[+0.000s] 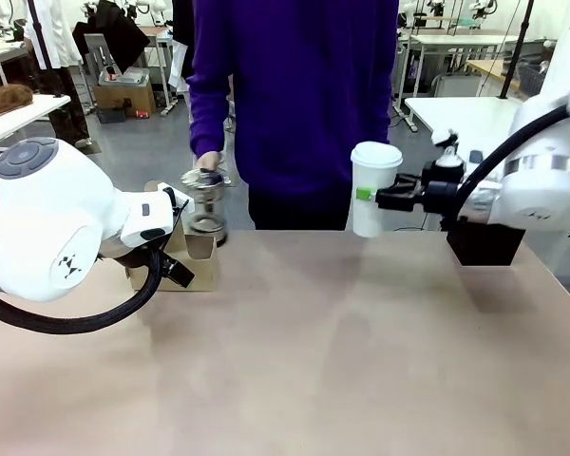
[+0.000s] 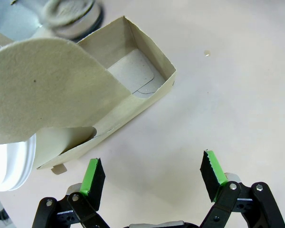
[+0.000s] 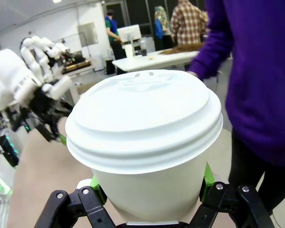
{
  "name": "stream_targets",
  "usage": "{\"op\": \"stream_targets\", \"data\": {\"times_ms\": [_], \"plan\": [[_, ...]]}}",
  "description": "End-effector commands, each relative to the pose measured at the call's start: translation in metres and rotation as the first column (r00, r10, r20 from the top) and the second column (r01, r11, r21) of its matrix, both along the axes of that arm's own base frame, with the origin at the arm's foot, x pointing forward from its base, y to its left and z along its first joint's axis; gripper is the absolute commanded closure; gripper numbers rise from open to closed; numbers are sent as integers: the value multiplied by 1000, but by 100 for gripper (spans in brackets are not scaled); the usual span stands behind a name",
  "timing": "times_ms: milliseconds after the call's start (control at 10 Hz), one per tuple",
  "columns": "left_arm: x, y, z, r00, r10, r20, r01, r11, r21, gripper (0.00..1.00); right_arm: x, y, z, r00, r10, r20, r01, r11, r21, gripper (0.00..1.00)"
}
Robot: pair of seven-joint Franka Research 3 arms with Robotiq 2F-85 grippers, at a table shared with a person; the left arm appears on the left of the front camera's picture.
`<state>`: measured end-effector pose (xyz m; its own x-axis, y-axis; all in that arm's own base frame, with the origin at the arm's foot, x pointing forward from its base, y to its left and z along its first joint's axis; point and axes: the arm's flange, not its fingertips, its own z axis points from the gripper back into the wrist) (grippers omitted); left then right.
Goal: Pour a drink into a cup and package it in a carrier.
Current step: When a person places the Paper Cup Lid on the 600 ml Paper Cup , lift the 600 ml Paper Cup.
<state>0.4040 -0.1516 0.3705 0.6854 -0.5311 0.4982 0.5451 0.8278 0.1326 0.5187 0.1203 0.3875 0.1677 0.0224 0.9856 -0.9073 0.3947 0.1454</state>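
Cup (image 1: 375,171): white, lidded — clamped in right jaws, right of carrier (image 1: 199,268)
Left jaws: apart — just beside carrier

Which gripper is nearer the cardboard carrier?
Left. The open left gripper hovers right beside the carrier; the right gripper holds a white lidded cup far across the table.

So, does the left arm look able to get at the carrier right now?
Probably yes. The left arm has its jaws open just short of the carrier, only bare table between. The person's hand is on the press pot behind it.
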Motion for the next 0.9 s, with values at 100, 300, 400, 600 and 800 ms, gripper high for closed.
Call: {"op": "stream_targets", "data": {"times_ms": [100, 300, 400, 600, 800], "plan": [[0, 0, 0, 1000, 0, 0, 0, 1000, -2, 0, -59, -13, 63, 998, 13, -57, -12, 1000, 23, 16], [0, 0, 0, 1000, 0, 0, 0, 1000, -2, 0, -96, -25, 81, 997, -8, -72, 13, 998, 65, 16], [0, 0, 0, 1000, 0, 0, 0, 1000, -2, 0, -107, -29, 85, 998, -19, -64, 23, 998, 54, 16], [0, 0, 0, 1000, 0, 0, 0, 1000, -2, 0, -109, -33, 86, 998, -43, -43, 45, 999, 32, 16], [0, 0, 0, 1000, 0, 0, 0, 1000, -2, 0, -93, -27, 69, 998, -26, -63, 27, 1000, 3, 16]]}}
